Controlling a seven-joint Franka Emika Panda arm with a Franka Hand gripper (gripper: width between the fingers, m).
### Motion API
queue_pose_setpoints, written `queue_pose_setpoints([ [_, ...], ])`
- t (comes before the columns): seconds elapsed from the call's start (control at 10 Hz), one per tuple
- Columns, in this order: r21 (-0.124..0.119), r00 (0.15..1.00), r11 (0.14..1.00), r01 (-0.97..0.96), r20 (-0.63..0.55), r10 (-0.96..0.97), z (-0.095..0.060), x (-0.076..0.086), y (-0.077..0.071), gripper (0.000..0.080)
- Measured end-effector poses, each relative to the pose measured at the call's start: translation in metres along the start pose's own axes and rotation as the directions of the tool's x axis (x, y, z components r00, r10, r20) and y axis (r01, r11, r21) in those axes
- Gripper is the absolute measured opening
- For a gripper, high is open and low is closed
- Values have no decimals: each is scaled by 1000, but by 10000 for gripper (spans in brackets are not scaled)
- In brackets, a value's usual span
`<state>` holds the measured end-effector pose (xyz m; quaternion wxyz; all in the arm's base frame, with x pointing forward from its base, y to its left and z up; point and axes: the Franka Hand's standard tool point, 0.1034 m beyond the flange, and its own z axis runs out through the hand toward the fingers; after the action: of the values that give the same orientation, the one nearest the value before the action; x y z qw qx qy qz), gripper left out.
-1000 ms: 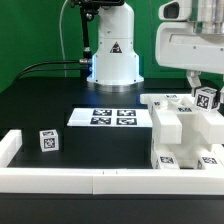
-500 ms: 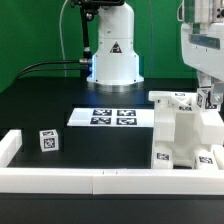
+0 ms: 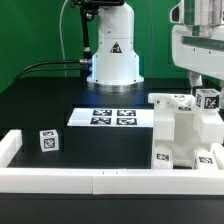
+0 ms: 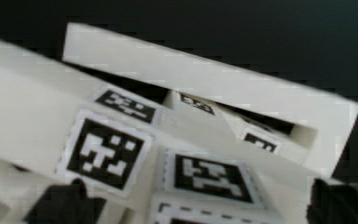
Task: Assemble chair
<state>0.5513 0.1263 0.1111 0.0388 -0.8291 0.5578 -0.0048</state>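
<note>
Several white chair parts [image 3: 183, 130] with black marker tags stand grouped at the exterior view's right, behind the white front wall. My gripper [image 3: 206, 88] hangs just above their far right end, over a small tagged piece [image 3: 207, 98]. In the wrist view the two dark fingertips [image 4: 60, 203] stand wide apart, and a white tagged part [image 4: 194, 170] fills the space between them. The jaws look open and straddle this part. I cannot see contact. A long white panel [image 4: 194, 65] lies beyond it.
A small white tagged cube [image 3: 47, 141] sits alone at the exterior view's left. The marker board [image 3: 113, 117] lies in the middle before the arm's base [image 3: 112, 60]. A low white wall [image 3: 90, 180] runs along the front and left.
The gripper turned but stayed in about the same place. The chair parts shifted a little between the first earlier frame and now.
</note>
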Motion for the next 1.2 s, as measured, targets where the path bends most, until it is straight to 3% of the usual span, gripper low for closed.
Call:
queue_pose_setpoints([
  [0.2,-1,945,945,327,2,-327,1,-2,1,647],
  [0.5,-4,859,859,512,3,-512,3,-5,2,649],
  [0.8,-9,592,592,806,-1,-806,2,-3,1,649],
  [0.9,-9,614,614,790,-1,-790,2,-3,1,526],
  [1.0,-9,625,625,781,-1,-781,2,-3,1,526],
  [1.2,-9,642,642,767,-2,-767,2,-2,1,275],
])
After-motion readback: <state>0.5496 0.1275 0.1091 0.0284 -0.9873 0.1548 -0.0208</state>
